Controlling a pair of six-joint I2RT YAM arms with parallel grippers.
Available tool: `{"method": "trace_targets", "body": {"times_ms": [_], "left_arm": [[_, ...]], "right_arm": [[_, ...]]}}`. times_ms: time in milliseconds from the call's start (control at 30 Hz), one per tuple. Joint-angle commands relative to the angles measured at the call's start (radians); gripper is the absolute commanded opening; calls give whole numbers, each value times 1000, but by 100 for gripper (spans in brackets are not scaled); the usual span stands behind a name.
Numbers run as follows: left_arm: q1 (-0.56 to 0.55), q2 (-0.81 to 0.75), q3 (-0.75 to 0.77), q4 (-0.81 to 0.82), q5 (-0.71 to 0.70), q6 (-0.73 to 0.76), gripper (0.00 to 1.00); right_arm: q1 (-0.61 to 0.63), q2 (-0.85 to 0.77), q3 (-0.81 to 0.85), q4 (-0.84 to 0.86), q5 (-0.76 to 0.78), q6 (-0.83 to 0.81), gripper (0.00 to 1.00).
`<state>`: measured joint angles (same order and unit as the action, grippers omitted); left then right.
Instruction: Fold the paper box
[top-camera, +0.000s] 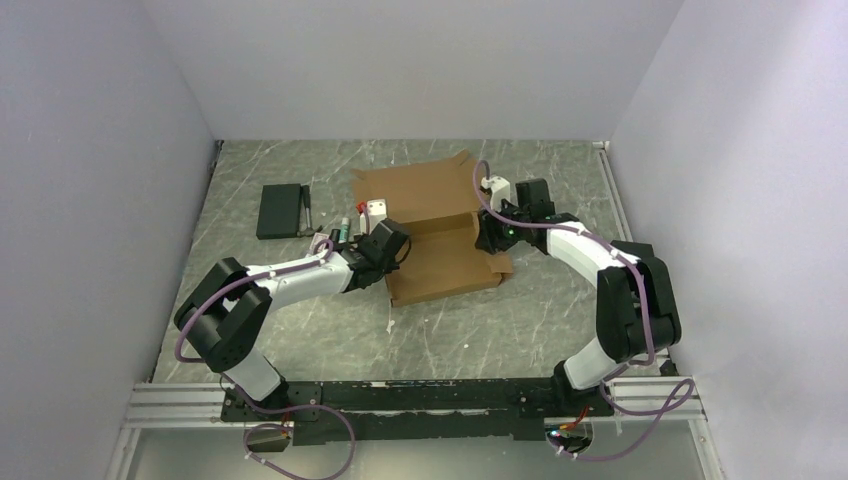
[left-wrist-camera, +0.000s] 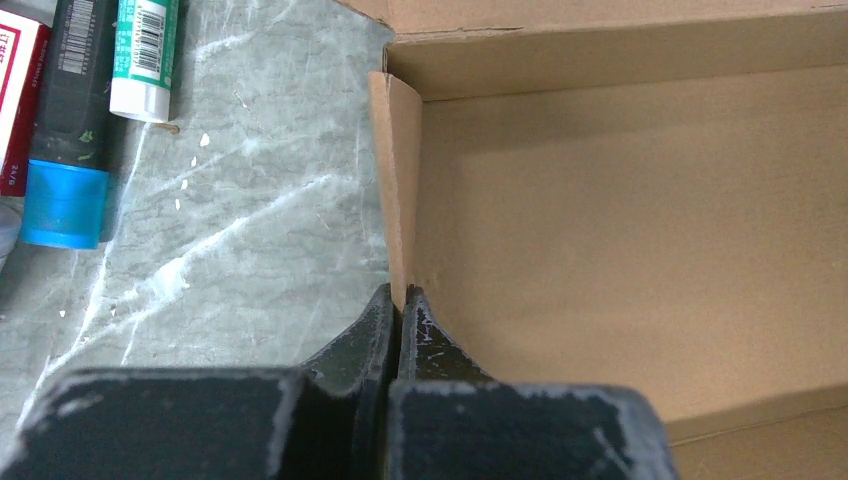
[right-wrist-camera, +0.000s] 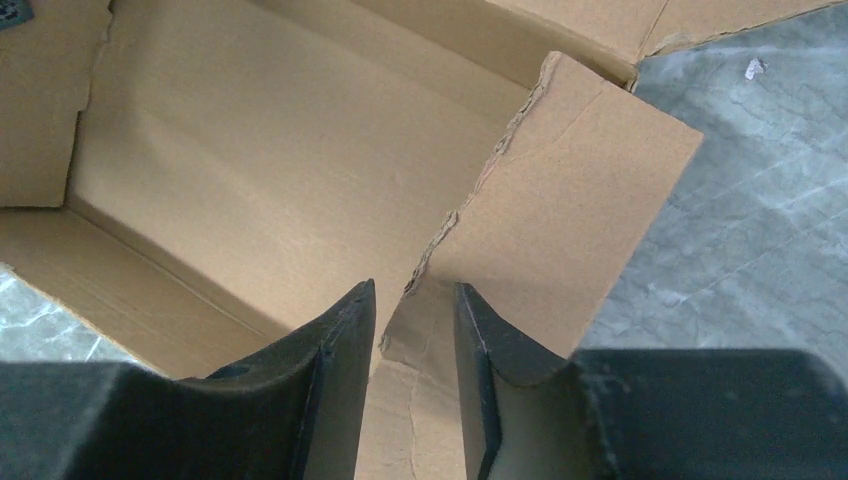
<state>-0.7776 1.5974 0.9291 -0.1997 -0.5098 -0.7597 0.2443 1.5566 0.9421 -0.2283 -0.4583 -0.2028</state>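
The paper box (top-camera: 440, 235) is a brown cardboard sheet in the middle of the table, partly folded into a shallow tray with its lid panel lying flat behind. My left gripper (top-camera: 385, 248) is at the box's left side. The left wrist view shows the gripper (left-wrist-camera: 403, 296) shut on the upright left side wall (left-wrist-camera: 400, 180). At the box's right side is my right gripper (top-camera: 490, 235). In the right wrist view its gripper (right-wrist-camera: 415, 290) is open, the jaws standing apart on either side of a raised side flap (right-wrist-camera: 570, 200) with a ragged edge.
A flat black case (top-camera: 279, 210) lies at the back left. Small tubes and bottles (top-camera: 345, 230) cluster just left of the box, among them a blue-capped black tube (left-wrist-camera: 65, 130) and a green-and-white tube (left-wrist-camera: 145, 50). White enclosure walls stand on three sides.
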Motion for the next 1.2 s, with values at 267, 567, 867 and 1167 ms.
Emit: {"method": "trace_targets", "body": {"times_ms": [267, 567, 867, 1167], "left_arm": [[-9, -31, 14, 21, -1, 14, 0], [-9, -28, 16, 19, -2, 14, 0], [-9, -30, 16, 16, -4, 6, 0], [-9, -35, 11, 13, -11, -3, 0]], "right_arm": [[-60, 43, 95, -99, -126, -16, 34], [-65, 57, 101, -108, -97, -25, 0], [-43, 62, 109, -148, -44, -123, 8], [3, 18, 97, -126, 117, -178, 30]]}}
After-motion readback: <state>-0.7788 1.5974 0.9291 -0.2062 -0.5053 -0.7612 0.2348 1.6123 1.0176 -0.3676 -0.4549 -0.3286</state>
